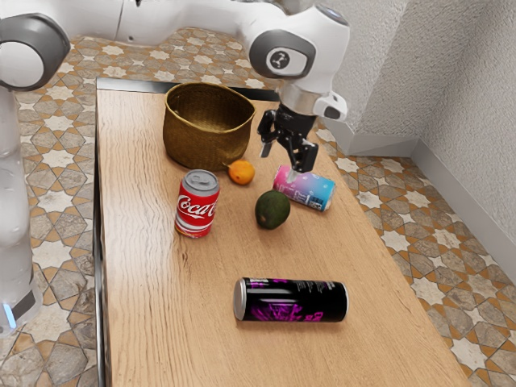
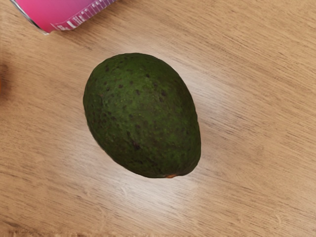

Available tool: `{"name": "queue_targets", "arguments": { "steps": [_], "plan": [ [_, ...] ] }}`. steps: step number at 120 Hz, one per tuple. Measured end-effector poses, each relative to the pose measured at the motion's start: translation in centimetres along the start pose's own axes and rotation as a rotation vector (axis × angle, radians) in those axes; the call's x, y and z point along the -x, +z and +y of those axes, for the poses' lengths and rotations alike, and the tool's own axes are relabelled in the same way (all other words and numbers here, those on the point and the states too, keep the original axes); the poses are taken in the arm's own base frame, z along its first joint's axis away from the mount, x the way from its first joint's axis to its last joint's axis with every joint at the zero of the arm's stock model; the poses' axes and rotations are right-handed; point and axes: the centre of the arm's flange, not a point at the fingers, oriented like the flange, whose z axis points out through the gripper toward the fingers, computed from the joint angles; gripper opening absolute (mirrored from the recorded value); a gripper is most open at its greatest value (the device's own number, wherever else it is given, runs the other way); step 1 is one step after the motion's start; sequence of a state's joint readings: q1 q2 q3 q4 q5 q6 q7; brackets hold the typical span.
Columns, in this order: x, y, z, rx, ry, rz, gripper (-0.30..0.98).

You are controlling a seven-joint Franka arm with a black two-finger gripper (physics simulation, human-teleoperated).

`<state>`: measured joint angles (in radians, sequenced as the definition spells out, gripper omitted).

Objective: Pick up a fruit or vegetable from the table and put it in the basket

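Pink can (image 2: 74, 9) was cut off in wrist view, near avocado (image 2: 143, 116). Pincer (image 1: 279, 162) was spread wide, empty, above tabletop (image 1: 141, 282). Avocado lay there, orange (image 1: 241, 172) between it and basket (image 1: 201, 145).

The wrist view's edge crops the pink can (image 2: 74, 10), the exterior view's the arm (image 1: 161, 20) and table (image 1: 153, 322); the basket (image 1: 201, 143)'s near wall hides some inside.
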<state>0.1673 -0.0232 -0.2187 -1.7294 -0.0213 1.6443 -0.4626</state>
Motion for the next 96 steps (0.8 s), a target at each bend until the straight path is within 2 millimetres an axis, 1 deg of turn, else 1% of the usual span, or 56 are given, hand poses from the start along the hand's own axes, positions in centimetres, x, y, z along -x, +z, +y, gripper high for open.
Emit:
{"name": "queue_targets", "arguments": {
  "steps": [14, 49, 57, 79, 96],
  "plan": [
    [-0.5, 1.8, -0.4, 0.013, -0.084, -0.032, 0.69],
    [-1.7, 4.4, -1.0, 0.047, -0.265, -0.051, 0.69],
    [-1.9, 5.4, -1.2, 0.048, -0.3, -0.065, 0.69],
    [-2.7, 6.2, -1.6, 0.061, -0.383, -0.065, 0.69],
    [-3.3, 7.5, -2.0, 0.057, -0.434, -0.072, 0.69]
  ]
}}
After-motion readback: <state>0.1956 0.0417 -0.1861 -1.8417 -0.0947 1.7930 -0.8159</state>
